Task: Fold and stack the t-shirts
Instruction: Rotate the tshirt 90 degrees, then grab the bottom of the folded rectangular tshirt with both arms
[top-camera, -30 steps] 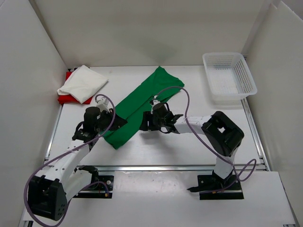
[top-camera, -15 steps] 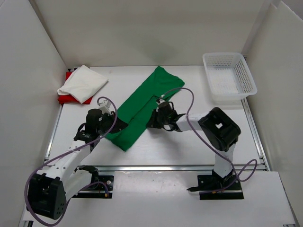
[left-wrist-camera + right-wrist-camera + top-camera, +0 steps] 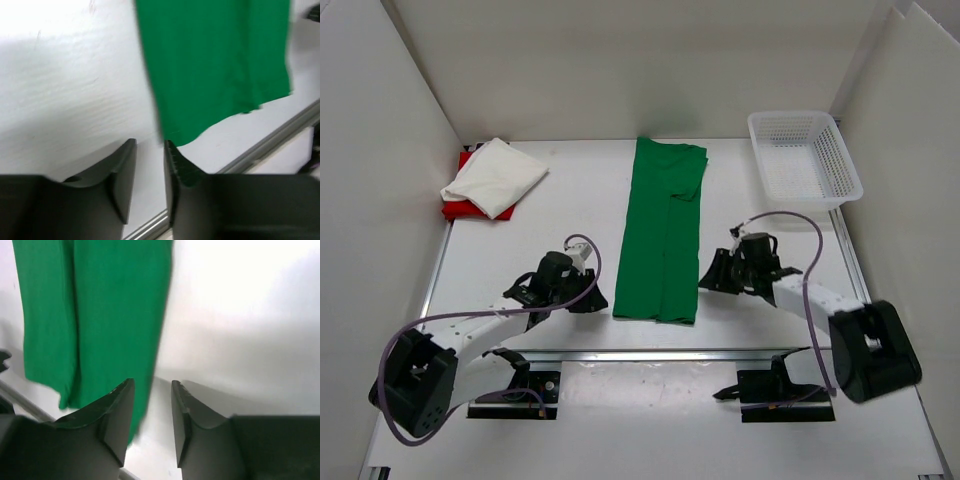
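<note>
Lying flat mid table: green t-shirt, folded to a long strip. Left gripper and right gripper flank its near end, jaws apart, empty. White t-shirt atop red t-shirt, far-left corner

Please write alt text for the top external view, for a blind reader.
A green t-shirt, folded into a long strip, lies flat between the left end effector and right end effector, which flank its near end. Far left, a folded white t-shirt rests on a red t-shirt; a white basket sits far right.
</note>
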Available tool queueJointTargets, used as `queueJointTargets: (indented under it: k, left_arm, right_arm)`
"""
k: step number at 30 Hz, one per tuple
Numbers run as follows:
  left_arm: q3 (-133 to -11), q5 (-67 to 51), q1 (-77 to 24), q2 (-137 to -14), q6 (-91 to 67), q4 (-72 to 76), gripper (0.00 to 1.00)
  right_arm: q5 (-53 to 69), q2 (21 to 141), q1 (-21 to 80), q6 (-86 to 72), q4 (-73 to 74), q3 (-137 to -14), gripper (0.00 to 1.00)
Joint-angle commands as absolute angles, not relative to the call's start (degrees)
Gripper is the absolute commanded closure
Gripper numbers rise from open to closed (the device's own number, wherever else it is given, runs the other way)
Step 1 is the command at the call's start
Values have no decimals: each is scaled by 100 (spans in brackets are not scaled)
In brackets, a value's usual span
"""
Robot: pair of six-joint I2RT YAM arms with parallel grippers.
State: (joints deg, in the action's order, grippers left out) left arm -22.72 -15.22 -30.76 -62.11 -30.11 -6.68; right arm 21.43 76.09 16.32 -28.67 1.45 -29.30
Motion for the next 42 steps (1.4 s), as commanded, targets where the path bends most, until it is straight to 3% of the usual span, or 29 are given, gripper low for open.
queueJointTargets:
  k: [1, 6, 14, 18, 24, 27, 34, 37, 42]
  left_arm:
    - [-2145, -1389, -3234, -6389, -2918, -581, 57]
    - [-2135, -1634, -3348, -6697, -3103, -185, 53]
    - [-2065, -1882, -3286, -7022, -3331, 325, 45]
    - [-2110, -1959, -3454, -7320, -3462, 447, 45]
    - [-2022, -1978, -3358, -7286, -3489, 553, 59]
    - [-2074, -1986, -3375, -7365, -3516, 641, 77]
    - [-1925, -2127, -3533, -7349, -3639, 800, 100]
    - [-1741, -2127, -3638, -7024, -3674, 581, 100]
    - [-1170, -2074, -4033, -5734, -4033, -270, 100]
  right_arm:
    - [2153, 6769, 1740, -3005, 413, -2296, 67]
    - [2206, 5995, 2424, -3637, 292, -1618, 66]
    - [2839, 5669, 2425, -4183, -360, -1116, 58]
    - [2865, 5888, 2592, -4228, -474, -1116, 66]
    - [2804, 5968, 2663, -4245, -606, -1072, 82]
    - [2760, 6003, 2716, -4228, -580, -1125, 90]
    - [2575, 5582, 2786, -4263, -343, -967, 100]
    - [2470, 5301, 2935, -4377, -124, -818, 100]
    - [1988, 4459, 4040, -5070, 622, -650, 100]
